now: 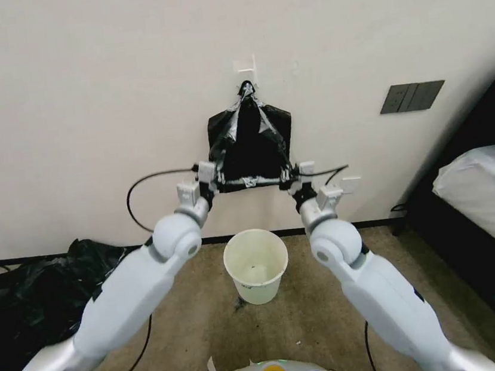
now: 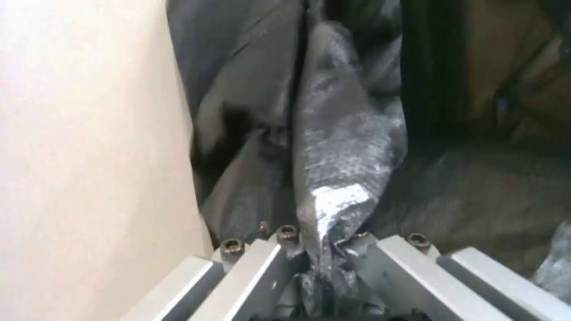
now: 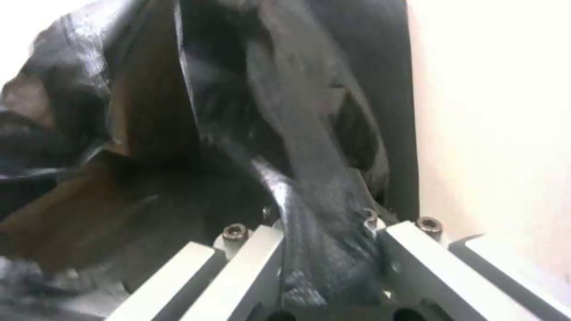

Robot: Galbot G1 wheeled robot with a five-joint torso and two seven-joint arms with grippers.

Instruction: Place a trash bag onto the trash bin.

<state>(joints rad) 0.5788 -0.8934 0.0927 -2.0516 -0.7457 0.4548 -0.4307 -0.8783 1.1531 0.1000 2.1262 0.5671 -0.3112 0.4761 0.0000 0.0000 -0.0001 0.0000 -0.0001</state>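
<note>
A glossy black trash bag hangs from a white wall hook, its lower edge stretched flat between my two grippers. My left gripper is shut on the bag's lower left corner. My right gripper is shut on the lower right corner. Wrinkled film of the trash bag runs into the left gripper between its grey fingers. In the right wrist view the trash bag is pinched in the right gripper. The cream-white trash bin stands upright on the carpet below, apart from the bag.
A heap of black plastic sheeting lies on the floor at the left by the wall. A dark bed frame with white bedding stands at the right. A dark switch plate is on the wall. Bare carpet surrounds the bin.
</note>
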